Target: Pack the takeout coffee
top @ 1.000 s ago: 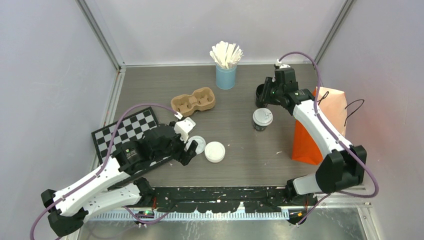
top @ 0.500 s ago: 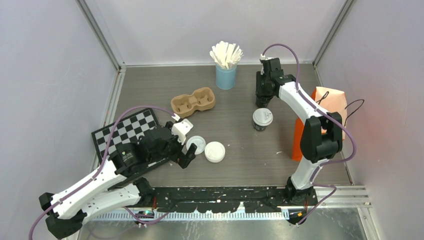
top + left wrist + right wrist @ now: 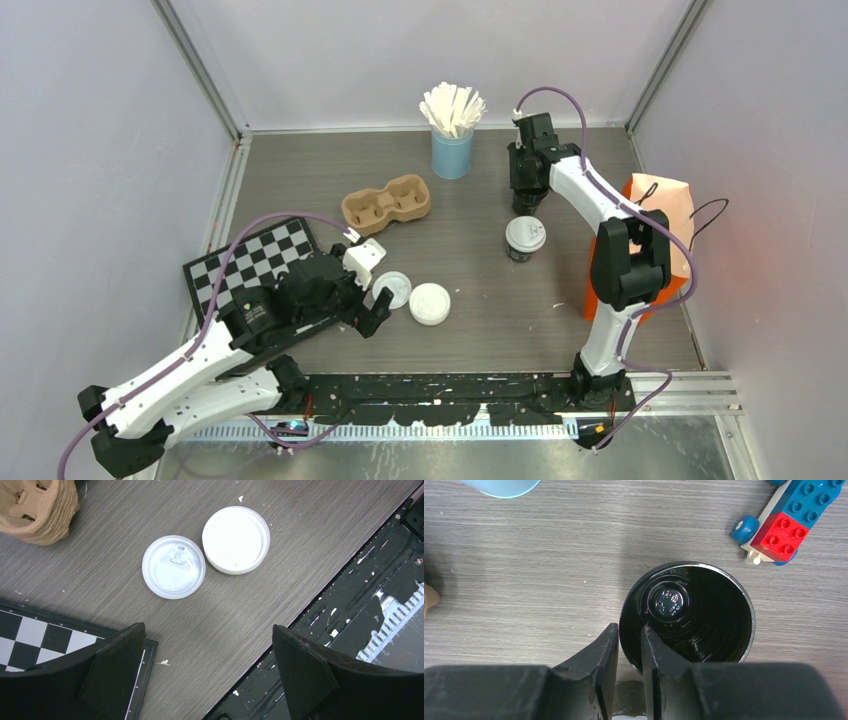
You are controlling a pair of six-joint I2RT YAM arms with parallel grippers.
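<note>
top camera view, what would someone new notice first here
The right gripper is at the far side of the table, straddling the rim of a lidless black cup, one jaw inside and one outside. Near the front, a loose sip lid and a second white lid lie side by side below the wide-open left gripper. An orange bag stands at the right edge.

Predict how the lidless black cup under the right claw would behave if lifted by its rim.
The lidless black cup looks empty, its bottom showing, so probably light. The right claw straddles one thin wall, so the rim may flex and the cup tilt. Being round, it would likely roll if tipped over.
</note>
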